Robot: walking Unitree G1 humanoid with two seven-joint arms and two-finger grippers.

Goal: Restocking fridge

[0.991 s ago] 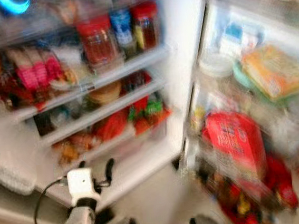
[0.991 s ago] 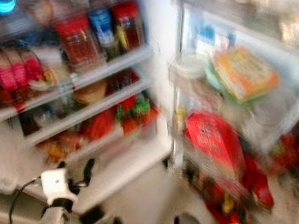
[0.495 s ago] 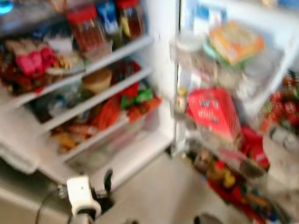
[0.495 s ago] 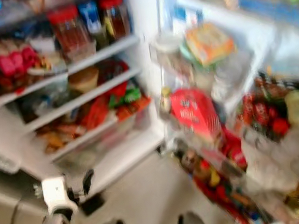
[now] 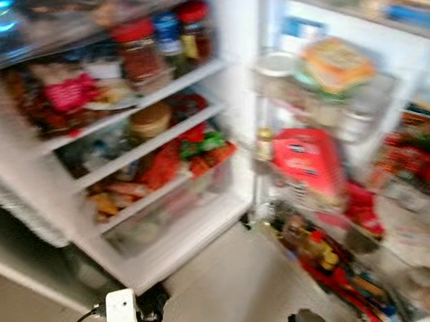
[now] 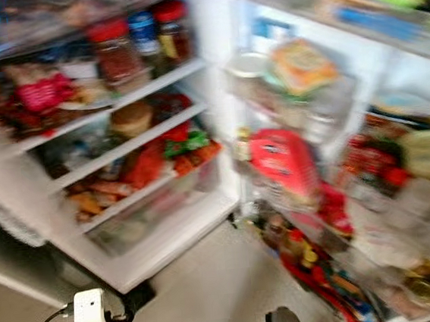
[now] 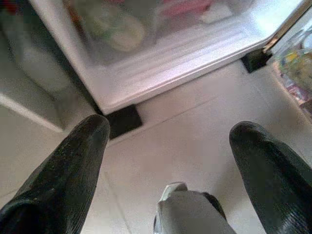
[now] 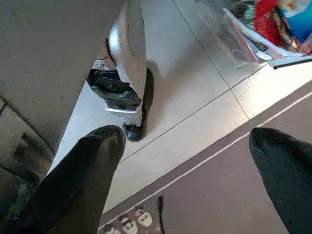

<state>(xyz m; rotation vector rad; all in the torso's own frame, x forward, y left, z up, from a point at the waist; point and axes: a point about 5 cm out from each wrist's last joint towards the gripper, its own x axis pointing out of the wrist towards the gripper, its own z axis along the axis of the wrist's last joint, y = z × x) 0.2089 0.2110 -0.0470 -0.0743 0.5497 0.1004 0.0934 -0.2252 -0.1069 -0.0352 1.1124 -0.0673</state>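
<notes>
Since the earlier frames the camera has swung, so the fridge (image 5: pixel 206 230) sits a little further right and lower in the head views, and the left tool (image 7: pixel 170 170) has dropped to the near edge. Its fingers (image 7: pixel 63 180) stand wide apart over pale floor tiles (image 7: pixel 195 112), near the fridge's white base. Fridge shelves at far left are packed: red-lidded jars (image 5: pixel 140 54) on an upper shelf, red and green packets (image 5: pixel 191 152) lower down. At right, the open door (image 5: pixel 336 157) carries a red carton (image 5: pixel 307 163) and an orange packet (image 5: pixel 335 62), all blurred. The right tool (image 8: pixel 190 175) hangs low with fingers (image 8: pixel 78 180) spread wide above the floor, near the robot's foot (image 8: pixel 124 92).
</notes>
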